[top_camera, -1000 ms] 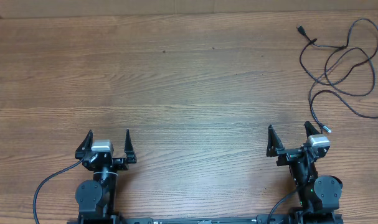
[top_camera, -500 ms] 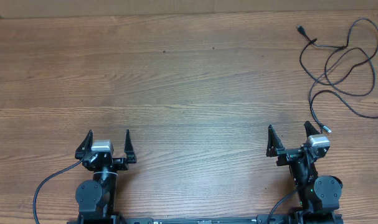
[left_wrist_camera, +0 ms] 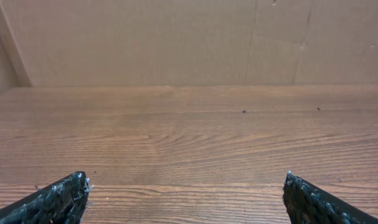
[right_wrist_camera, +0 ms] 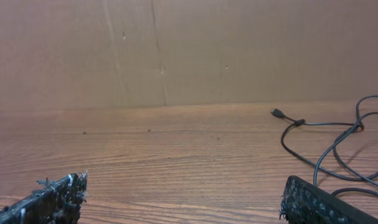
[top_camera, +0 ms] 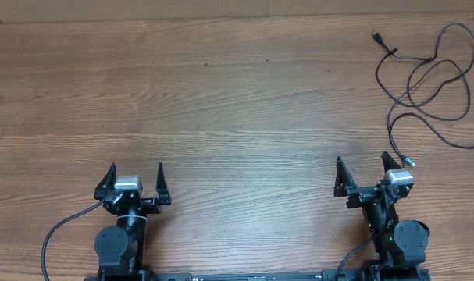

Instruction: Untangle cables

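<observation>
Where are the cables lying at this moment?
In the overhead view the cables lie as loose loops at the table's far right corner, with one silver-tipped end close beside the open right gripper, not touching it.

Lighting: we recorded even, soft, warm light across the brown wood-grain table (top_camera: pixel 237 101). Shadows: faint, lying close beside the thin black cables (right_wrist_camera: pixel 299 122). Focus: overhead view crisp; both wrist views slightly softer and dimmer.

Loose cables (top_camera: pixel 393 52) beyond right pincer (top_camera: pixel 363 162)
</observation>
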